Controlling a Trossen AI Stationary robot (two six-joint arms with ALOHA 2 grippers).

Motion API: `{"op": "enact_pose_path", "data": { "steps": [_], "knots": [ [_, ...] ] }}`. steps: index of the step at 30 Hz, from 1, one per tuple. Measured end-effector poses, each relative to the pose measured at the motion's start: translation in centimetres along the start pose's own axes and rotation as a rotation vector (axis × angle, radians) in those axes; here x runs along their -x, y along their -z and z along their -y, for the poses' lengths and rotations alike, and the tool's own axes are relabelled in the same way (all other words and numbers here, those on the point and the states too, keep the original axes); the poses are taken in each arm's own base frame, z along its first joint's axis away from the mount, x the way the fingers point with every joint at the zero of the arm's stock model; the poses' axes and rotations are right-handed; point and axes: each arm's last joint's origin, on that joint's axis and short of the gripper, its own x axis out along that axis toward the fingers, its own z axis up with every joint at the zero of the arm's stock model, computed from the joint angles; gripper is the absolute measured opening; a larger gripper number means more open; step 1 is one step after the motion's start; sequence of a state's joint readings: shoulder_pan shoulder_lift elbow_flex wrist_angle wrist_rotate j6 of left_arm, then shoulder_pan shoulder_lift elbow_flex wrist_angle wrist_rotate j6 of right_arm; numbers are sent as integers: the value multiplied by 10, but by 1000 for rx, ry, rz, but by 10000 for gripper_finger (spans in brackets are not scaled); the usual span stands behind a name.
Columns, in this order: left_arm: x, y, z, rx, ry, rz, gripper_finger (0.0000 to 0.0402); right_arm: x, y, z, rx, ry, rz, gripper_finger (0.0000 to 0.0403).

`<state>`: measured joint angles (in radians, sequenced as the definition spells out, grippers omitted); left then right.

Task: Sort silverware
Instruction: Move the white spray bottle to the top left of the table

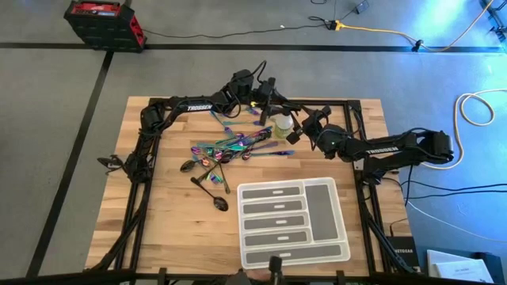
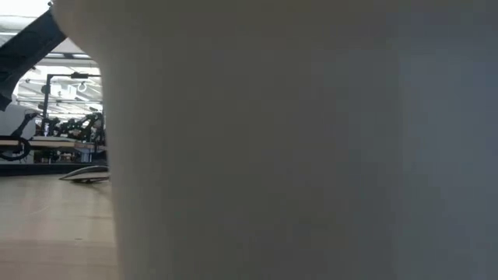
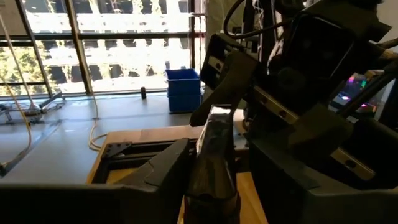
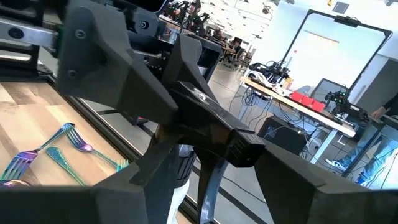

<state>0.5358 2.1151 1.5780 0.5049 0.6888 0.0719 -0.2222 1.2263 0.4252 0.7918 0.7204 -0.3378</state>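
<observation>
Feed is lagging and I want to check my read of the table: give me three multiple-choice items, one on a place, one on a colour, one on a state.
1. Where does the pale yellow-green plastic bottle stand?
A. inside the tray
B. across the cutlery pile from the tray
C. on the floor

2. What colour is the spoon lying apart from the pile, closest to the tray?
A. gold
B. white
C. black

3. What is the state of the white-grey plastic compartment tray?
A. no cutlery in it
B. half filled
C. flipped upside down

Answers:
1. B: the bottle stands beyond the pile of iridescent rainbow metal cutlery.
2. C: the black spoon is plainly dark.
3. A: the tray shows only bare compartments, open side up.
</observation>
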Motion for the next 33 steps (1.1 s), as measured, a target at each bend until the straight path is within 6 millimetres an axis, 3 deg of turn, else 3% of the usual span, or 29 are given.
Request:
{"op": "enact_pose_path", "data": {
  "steps": [8,22,27,33],
  "knots": [
    [0,0,0,-17,-1,-1,76,0,0,0,0,0,-1,188],
    [4,-9,-3,-3,-16,46,75,2,-5,4,-16,9,26,188],
    [13,-24,-10,-25,-40,80,75,7,-11,10,-25,13,37,188],
    [22,-25,-21,4,-52,76,75,15,-14,19,-6,28,4,188]
  ]
}}
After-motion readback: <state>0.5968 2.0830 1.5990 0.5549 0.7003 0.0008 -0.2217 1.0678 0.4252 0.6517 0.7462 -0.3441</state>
